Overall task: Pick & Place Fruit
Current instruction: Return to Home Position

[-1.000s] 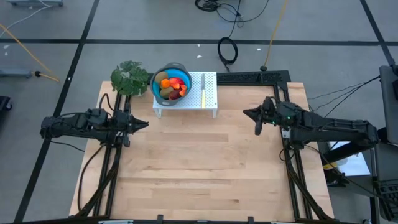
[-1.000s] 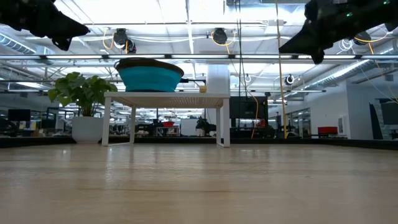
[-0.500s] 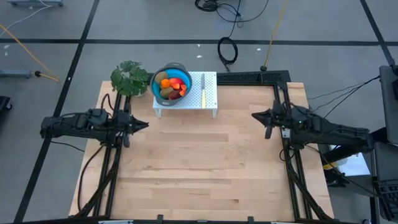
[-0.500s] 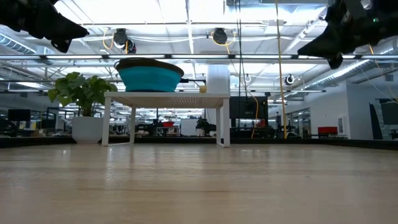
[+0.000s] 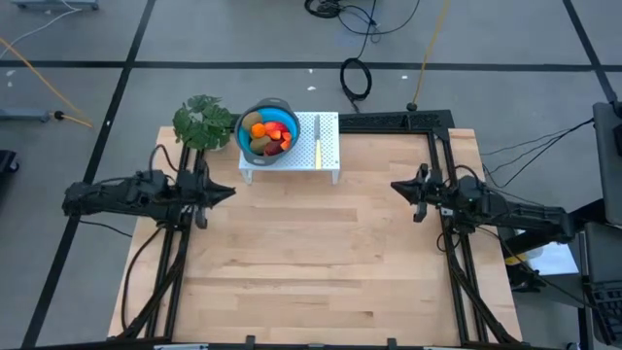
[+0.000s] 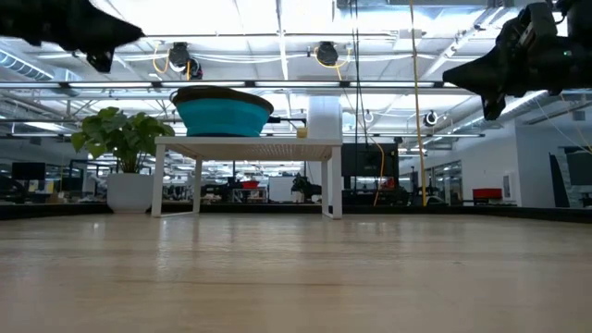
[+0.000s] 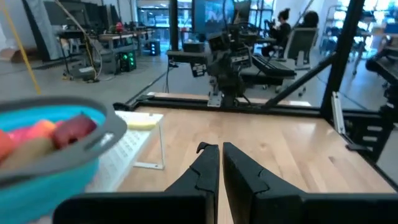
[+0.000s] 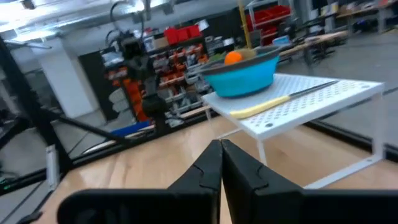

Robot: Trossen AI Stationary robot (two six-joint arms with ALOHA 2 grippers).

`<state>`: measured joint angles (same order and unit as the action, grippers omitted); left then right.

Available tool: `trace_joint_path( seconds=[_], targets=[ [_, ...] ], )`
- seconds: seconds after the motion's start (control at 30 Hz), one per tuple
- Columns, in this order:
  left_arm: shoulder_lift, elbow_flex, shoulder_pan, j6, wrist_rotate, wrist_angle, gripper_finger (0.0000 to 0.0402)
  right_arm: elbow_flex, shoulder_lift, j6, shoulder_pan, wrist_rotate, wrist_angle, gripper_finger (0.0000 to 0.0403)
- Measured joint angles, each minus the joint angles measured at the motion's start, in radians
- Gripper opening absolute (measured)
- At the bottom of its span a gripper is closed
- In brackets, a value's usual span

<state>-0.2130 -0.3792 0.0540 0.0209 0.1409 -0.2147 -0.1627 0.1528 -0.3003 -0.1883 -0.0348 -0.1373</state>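
Observation:
The fruit (image 5: 267, 135) lies heaped in a blue bowl (image 5: 242, 136) that stands on a white perforated stand (image 5: 330, 156) at the table's far edge. I see red, orange and olive-brown pieces; in the left wrist view the fruit (image 7: 68, 131) shows above the bowl's grey rim (image 7: 99, 134). My left gripper (image 5: 231, 192) hovers shut over the table's left side, just near of the stand. My right gripper (image 5: 396, 187) hovers shut over the right side, pointing left. Both are well above the tabletop in the low view.
A pale-handled knife (image 5: 317, 140) lies on the stand beside the bowl. A green leafy plant (image 5: 204, 122) stands at the far left corner. The stand's thin legs (image 6: 155, 180) rest on the wood. Bare wooden tabletop (image 5: 311, 253) spreads between and near of the arms.
My right gripper has drawn back toward the table's right edge and sunk a little, staying shut. My left gripper has edged slightly up and toward the table's middle. The bowl, fruit and stand have kept still.

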Motion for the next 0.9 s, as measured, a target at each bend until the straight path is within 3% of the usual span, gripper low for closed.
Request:
trace_joint_path(
  seconds=[0.23, 0.53, 0.7, 0.9],
  targets=[
    [-0.015, 0.193, -0.002, 0.027, 0.021, 0.271, 0.0019, 0.000, -0.068, 0.013, 0.000, -0.069, 0.059, 0.0001],
    [0.016, 0.196, -0.066, -0.003, 0.049, 0.214, 0.0019, 0.000, -0.134, 0.013, 0.000, -0.069, 0.192, 0.0001],
    [0.040, 0.197, -0.097, 0.049, -0.014, 0.133, 0.0019, 0.000, -0.150, 0.013, 0.000, -0.069, 0.195, 0.0001],
    [0.098, 0.197, -0.101, 0.027, -0.195, 0.111, 0.0019, 0.000, -0.150, 0.006, 0.000, -0.069, 0.201, 0.0001]
  ],
)
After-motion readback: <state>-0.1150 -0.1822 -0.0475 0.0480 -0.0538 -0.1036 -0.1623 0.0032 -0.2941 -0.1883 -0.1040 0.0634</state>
